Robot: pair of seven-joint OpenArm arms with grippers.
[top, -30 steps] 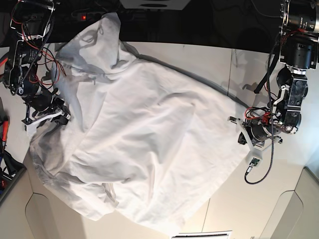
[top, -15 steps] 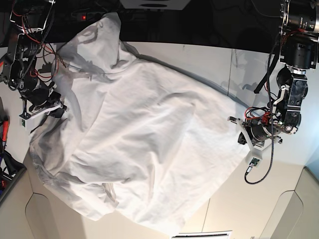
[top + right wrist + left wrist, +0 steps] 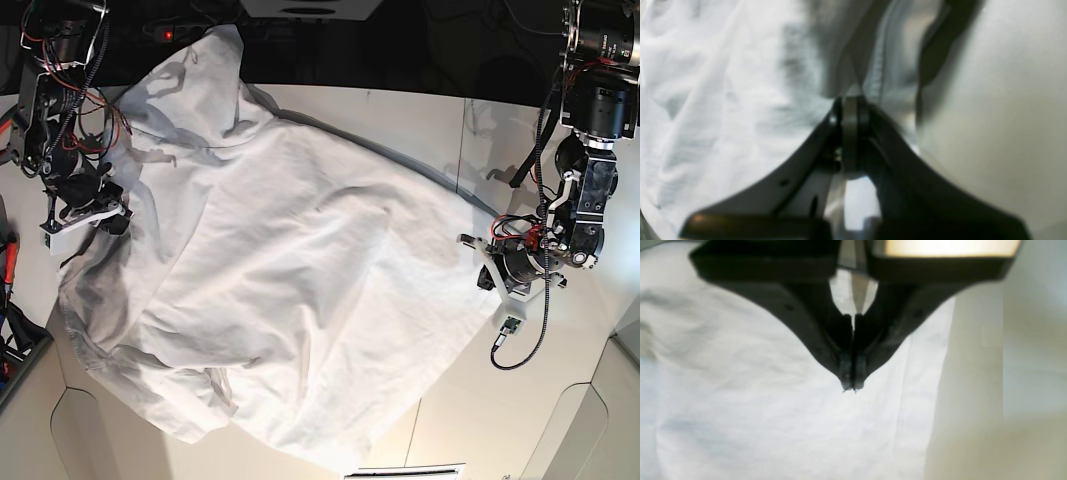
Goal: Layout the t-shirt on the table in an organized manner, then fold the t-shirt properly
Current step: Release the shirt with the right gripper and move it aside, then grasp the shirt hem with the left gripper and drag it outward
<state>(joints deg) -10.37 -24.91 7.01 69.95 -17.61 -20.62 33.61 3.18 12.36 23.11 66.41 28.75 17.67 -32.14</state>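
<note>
The white t-shirt (image 3: pixel 300 270) lies spread and rumpled across the white table (image 3: pixel 400 115), with one part hanging over the dark far edge. My right gripper (image 3: pixel 110 215) is at the shirt's left edge. In the right wrist view it (image 3: pixel 850 100) is shut, and a stitched hem of the shirt (image 3: pixel 723 100) rises from its tips. My left gripper (image 3: pixel 478 262) is at the shirt's right edge. In the left wrist view it (image 3: pixel 851 386) is shut, just over the flat cloth (image 3: pixel 773 423) near its hem, beside bare table (image 3: pixel 973 390).
A thin seam line (image 3: pixel 463 140) crosses the table on the right. Red-handled tools (image 3: pixel 10 260) lie off the table's left side. A white sheet (image 3: pixel 410 470) shows at the bottom edge. Cables hang from both arms.
My right gripper has moved up and to the left along the shirt's left edge, and the cloth there has shifted slightly. The left arm has not moved.
</note>
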